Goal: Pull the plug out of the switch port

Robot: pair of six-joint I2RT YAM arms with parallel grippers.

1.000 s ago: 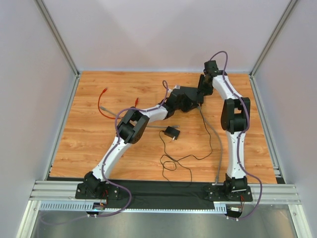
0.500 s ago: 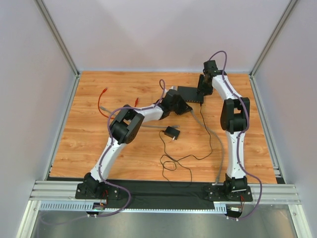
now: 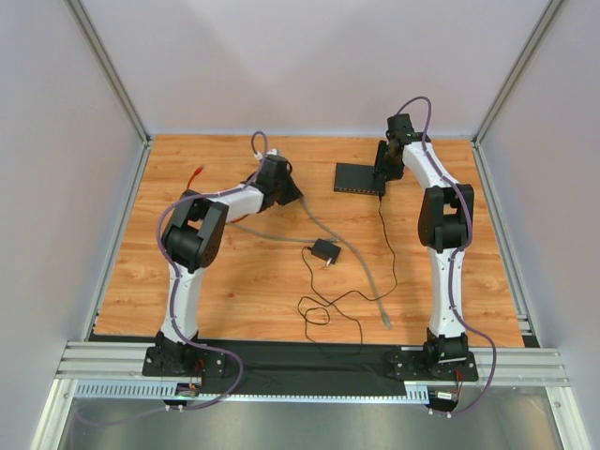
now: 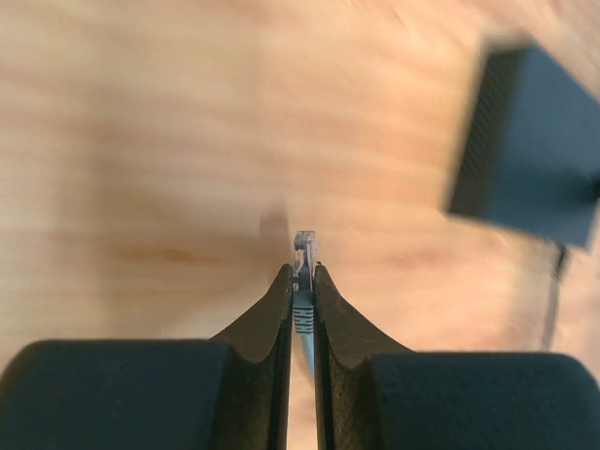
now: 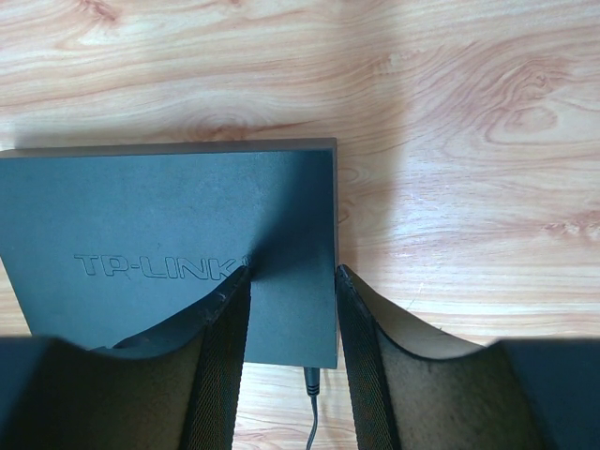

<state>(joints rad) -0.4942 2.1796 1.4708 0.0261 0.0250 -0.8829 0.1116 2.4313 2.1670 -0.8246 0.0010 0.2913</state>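
The flat black switch (image 3: 356, 176) lies at the back of the table. Its sockets show in a row along its near side. My right gripper (image 3: 380, 176) stands over the switch's right end. Its jaws are open (image 5: 291, 274): one finger rests on the switch's lid (image 5: 169, 216), the other is just off its right edge. My left gripper (image 3: 293, 196) is well to the left of the switch and is shut on the grey plug (image 4: 305, 251). The plug's clear tip pokes out past the fingertips. The switch (image 4: 530, 150) is a blur at the upper right of the left wrist view.
The grey cable (image 3: 361, 264) trails from my left gripper across the table toward the front right. A small black adapter (image 3: 325, 250) with a thin black cord (image 3: 398, 267) lies mid-table; the cord's plug (image 5: 310, 380) sits in the switch's near side. A red cable (image 3: 193, 192) lies at the left.
My left arm has swung left, away from the switch, carrying the grey plug and dragging its cable along. The right arm and the switch have stayed put.
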